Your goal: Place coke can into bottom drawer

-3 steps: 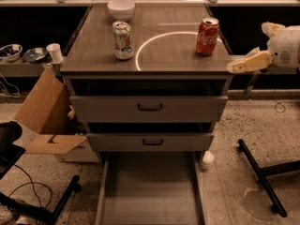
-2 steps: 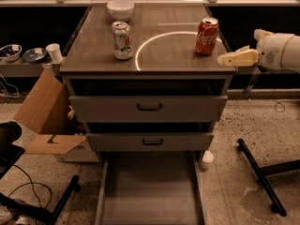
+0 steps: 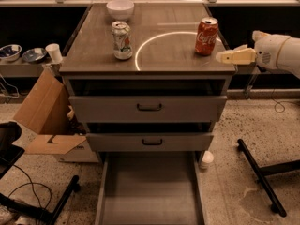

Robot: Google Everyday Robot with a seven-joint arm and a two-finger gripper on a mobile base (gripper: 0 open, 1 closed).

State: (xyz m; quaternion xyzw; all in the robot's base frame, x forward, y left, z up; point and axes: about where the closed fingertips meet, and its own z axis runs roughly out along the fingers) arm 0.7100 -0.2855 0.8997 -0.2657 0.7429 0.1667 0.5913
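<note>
The coke can [image 3: 206,36], red with white script and a silver top, stands upright on the right side of the cabinet top [image 3: 159,60]. My gripper [image 3: 229,53] comes in from the right at can height, just right of the can and not touching it. Its cream fingers [image 3: 234,56] point left, look apart and hold nothing. The bottom drawer [image 3: 150,191] is pulled out at floor level below the two shut drawer fronts, and its grey tray is empty.
A white-and-green can [image 3: 122,41] and a white bowl [image 3: 120,8] stand on the left of the cabinet top. A cardboard box [image 3: 47,121] sits left of the cabinet. A black stand leg [image 3: 260,177] lies on the floor at right. A small white cup [image 3: 206,159] sits beside the open drawer.
My gripper has moved left toward the coke can and now ends close beside it. The can and the drawers have not moved.
</note>
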